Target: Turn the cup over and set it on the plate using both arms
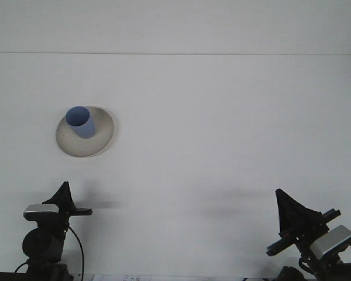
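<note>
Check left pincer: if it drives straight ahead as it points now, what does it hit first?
Probably the plate, with the blue cup on it, roughly up-table from the left pincer. Only bare table lies between; depth unclear.

1 front view, set high behind both arms, looks forward and down over the table (222,117).

table (222,129): white, matte | back edge: thin horizontal seam
</note>
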